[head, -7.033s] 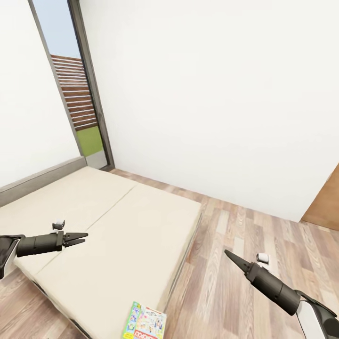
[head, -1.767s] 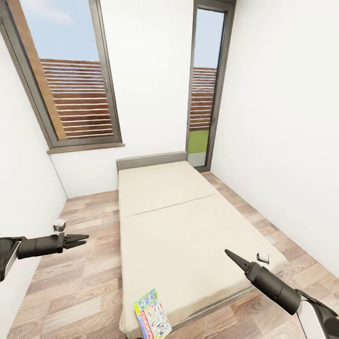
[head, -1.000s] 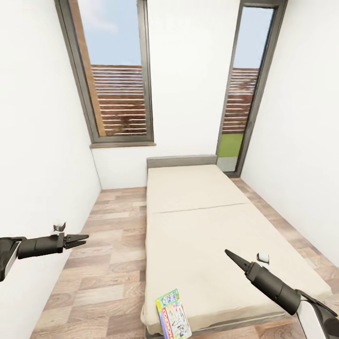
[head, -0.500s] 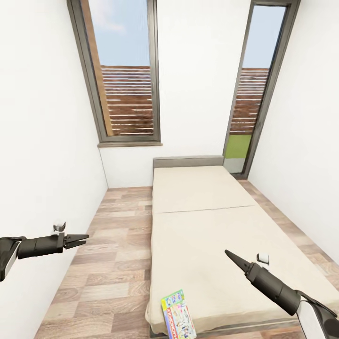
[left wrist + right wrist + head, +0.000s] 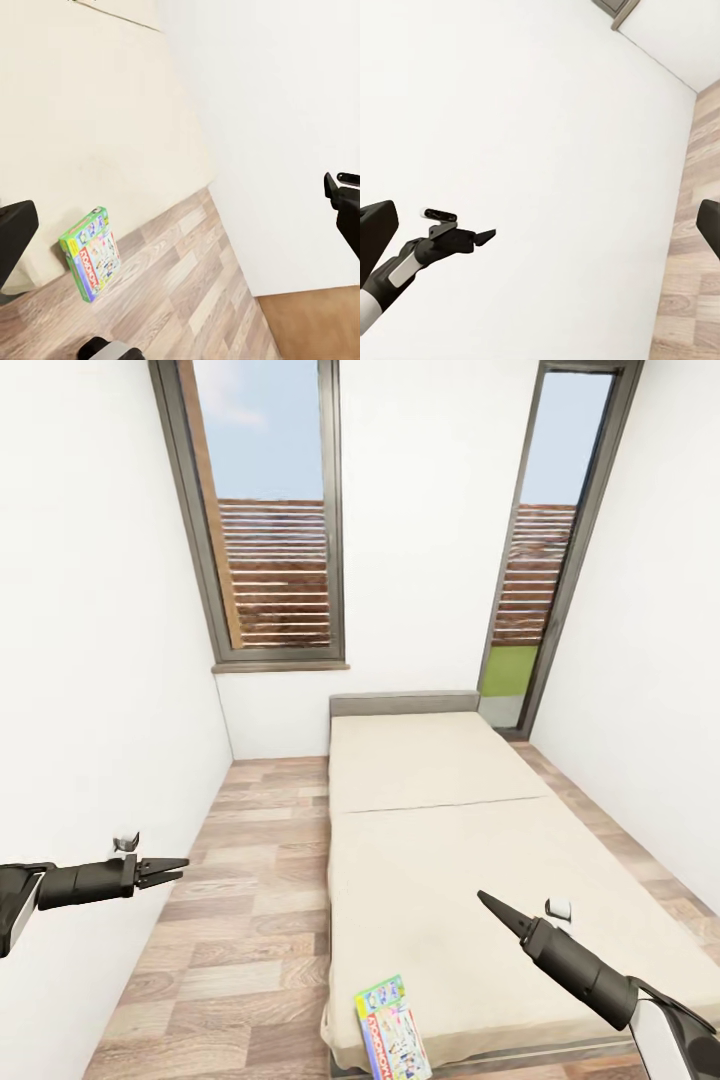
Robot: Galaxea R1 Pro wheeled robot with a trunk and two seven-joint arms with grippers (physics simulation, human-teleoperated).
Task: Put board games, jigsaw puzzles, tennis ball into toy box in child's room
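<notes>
A board game (image 5: 393, 1031) lay at the bed's (image 5: 440, 830) near corner, overhanging its edge. Both arms were held forward and empty, likely for travel, the left gripper (image 5: 168, 870) and right gripper (image 5: 492, 906) with fingers open.

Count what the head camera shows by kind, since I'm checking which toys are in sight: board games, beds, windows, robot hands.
Board games: 1, the board game at the bed's near end.
Beds: 1, the bed.
Windows: 2, the left window and the tall right window.
Robot hands: 2, the left hand and the right hand.
Total: 6.
</notes>
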